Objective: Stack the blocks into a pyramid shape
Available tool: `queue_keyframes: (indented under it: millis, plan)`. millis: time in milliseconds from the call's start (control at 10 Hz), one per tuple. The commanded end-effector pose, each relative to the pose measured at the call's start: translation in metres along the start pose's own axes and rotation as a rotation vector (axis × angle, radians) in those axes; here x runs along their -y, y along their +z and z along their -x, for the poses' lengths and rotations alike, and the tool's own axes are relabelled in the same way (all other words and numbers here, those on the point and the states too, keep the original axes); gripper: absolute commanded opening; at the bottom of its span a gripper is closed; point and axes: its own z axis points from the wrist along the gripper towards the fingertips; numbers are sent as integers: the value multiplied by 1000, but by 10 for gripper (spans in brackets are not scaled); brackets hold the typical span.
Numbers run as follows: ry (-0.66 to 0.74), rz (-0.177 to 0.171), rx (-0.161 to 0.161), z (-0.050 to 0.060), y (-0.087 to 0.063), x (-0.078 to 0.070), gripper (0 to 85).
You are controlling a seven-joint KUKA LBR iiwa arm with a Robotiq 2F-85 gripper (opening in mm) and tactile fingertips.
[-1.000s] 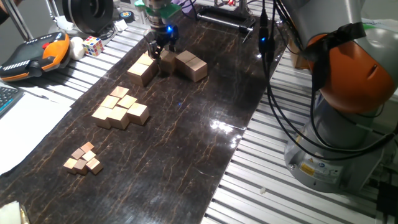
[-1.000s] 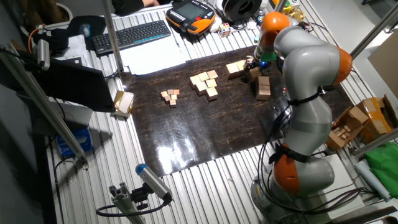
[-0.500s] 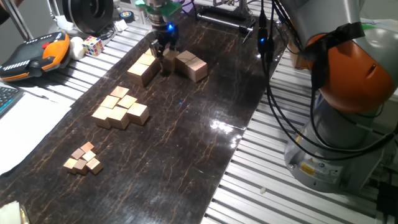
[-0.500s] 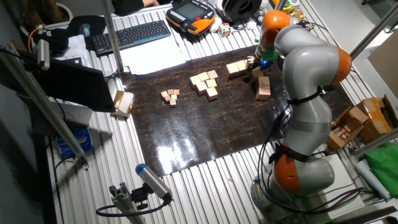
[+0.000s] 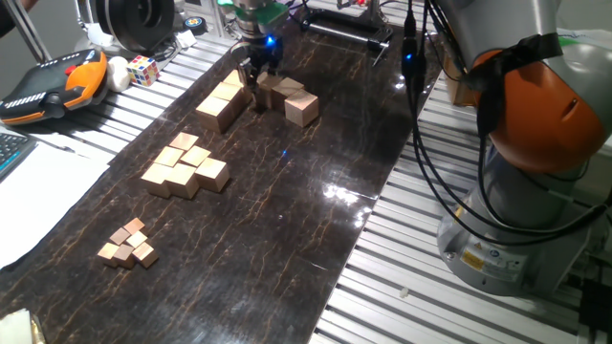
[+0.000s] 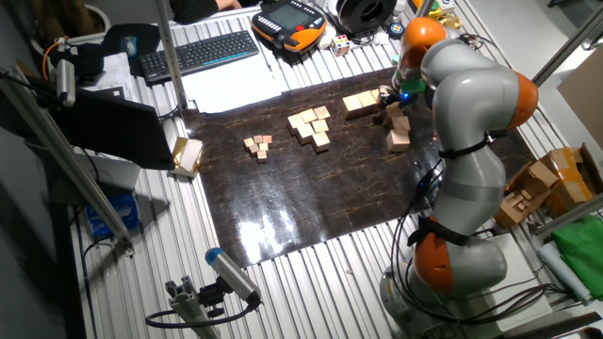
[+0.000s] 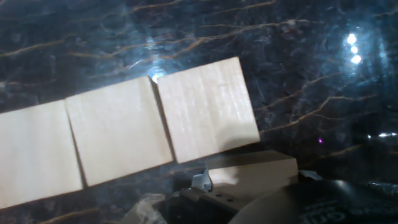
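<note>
Dark marbled table (image 5: 287, 220) carries everything. Grey-and-orange KUKA arm (image 6: 471, 113) reaches to its far end. My landmark: the row of large light-tan wooden blocks (image 5: 222, 103), three side by side in the hand view (image 7: 118, 134). Claw (image 5: 260, 75) hovers just beside that row, clenched on one large tan block (image 7: 258, 171). Two more large blocks (image 5: 295, 100) sit just past the claw. Medium tan cubes (image 5: 186, 164) lie nearer me; tiny tan cubes (image 5: 127, 243) nearer still.
</note>
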Motion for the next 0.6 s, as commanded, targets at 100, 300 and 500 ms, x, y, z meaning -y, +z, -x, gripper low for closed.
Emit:
queue_keyframes:
  millis: [100,300,500]
  plan:
    - [26,-9,9,0,-1,-1,670]
    - [29,-10,11,0,-2,3,667]
    - [28,-4,8,0,-4,7,667]
